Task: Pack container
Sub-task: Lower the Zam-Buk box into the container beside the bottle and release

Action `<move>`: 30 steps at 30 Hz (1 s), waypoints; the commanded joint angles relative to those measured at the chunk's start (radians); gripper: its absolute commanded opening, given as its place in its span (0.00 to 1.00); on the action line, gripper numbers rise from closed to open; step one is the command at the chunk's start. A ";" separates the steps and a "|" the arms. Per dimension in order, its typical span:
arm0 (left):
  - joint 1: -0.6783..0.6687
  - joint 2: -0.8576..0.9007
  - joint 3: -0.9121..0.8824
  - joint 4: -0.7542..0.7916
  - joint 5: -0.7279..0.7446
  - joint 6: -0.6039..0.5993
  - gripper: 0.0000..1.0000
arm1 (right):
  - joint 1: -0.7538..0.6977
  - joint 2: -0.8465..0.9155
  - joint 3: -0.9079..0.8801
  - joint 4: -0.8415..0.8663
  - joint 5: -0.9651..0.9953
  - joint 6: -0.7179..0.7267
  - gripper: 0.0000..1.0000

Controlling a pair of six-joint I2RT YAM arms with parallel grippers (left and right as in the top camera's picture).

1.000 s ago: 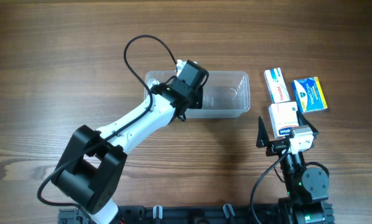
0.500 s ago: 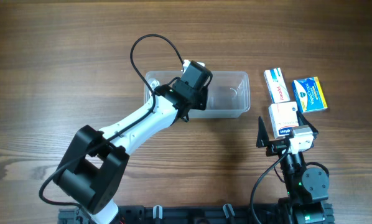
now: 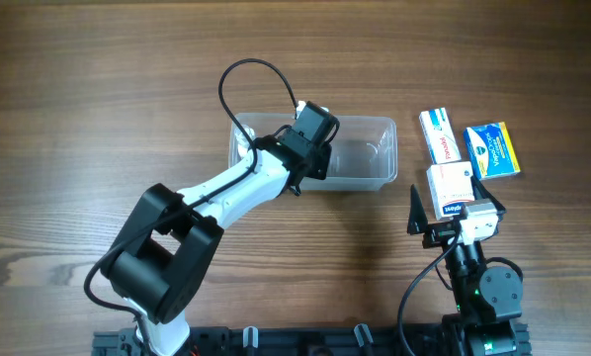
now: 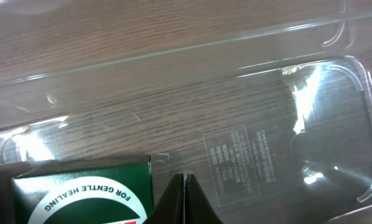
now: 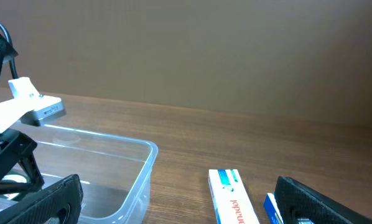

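Wooden table (image 3: pixel 98 109), brown grain, fills the overhead view. Left arm (image 3: pixel 226 193), white with black joints, reaches from the near edge diagonally up to the container (image 3: pixel 392 148). A black cable (image 3: pixel 246 71) loops above its wrist. The container is a clear tub, long side across the table, lying about centre and a little toward the far side.

Overhead only: left pincer (image 3: pixel 312 140) sits over the middle-left part of the tub, inside the rim line, its fingers hidden under the wrist head. Three boxes lie on the table right of the tub and apart from it, a white-and-red box (image 3: pixel 439 134) just beside a blue-and-yellow box (image 3: pixel 492 150), and a white box nearer. Right arm (image 3: pixel 483 287) stands at the near edge, nearer than the boxes and well apart from the tub.

Left wrist view only: a green box (image 4: pixel 86 196) with white lettering sits low in the frame, against the tub's clear floor and its embossed lettering (image 4: pixel 242 162). One dark finger (image 4: pixel 185 202) is just beside the box's right edge. The other finger is shut against it, so this pincer is not clamped on the box.

Right wrist view: right pincer (image 5: pixel 178 183) has its fingers spread wide apart. The tub's right end lies ahead and to the left, the white-and-red box ahead and to the right
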 commanded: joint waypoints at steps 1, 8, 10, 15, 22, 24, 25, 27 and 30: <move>0.018 0.017 0.019 -0.012 0.004 0.024 0.04 | -0.005 0.000 -0.001 0.004 -0.020 0.015 1.00; 0.023 0.024 0.019 -0.024 0.003 0.050 0.04 | -0.005 0.000 -0.001 0.004 -0.020 0.015 1.00; 0.023 0.024 0.019 -0.025 -0.012 0.050 0.04 | -0.005 0.000 -0.001 0.004 -0.020 0.015 1.00; 0.023 0.024 0.019 -0.034 -0.042 0.073 0.04 | -0.005 0.000 -0.001 0.004 -0.020 0.015 1.00; 0.023 0.024 0.019 -0.054 -0.077 0.076 0.04 | -0.005 0.000 -0.001 0.004 -0.020 0.015 1.00; 0.023 0.024 0.019 -0.059 -0.101 0.076 0.04 | -0.005 0.000 -0.001 0.003 -0.020 0.015 1.00; 0.023 0.024 0.019 -0.061 -0.101 0.076 0.04 | -0.005 0.000 -0.001 0.004 -0.020 0.015 1.00; 0.023 0.023 0.019 -0.065 -0.101 0.076 0.04 | -0.005 0.000 -0.001 0.004 -0.020 0.015 1.00; 0.023 0.023 0.021 -0.076 -0.101 0.076 0.04 | -0.005 0.000 -0.001 0.004 -0.020 0.015 1.00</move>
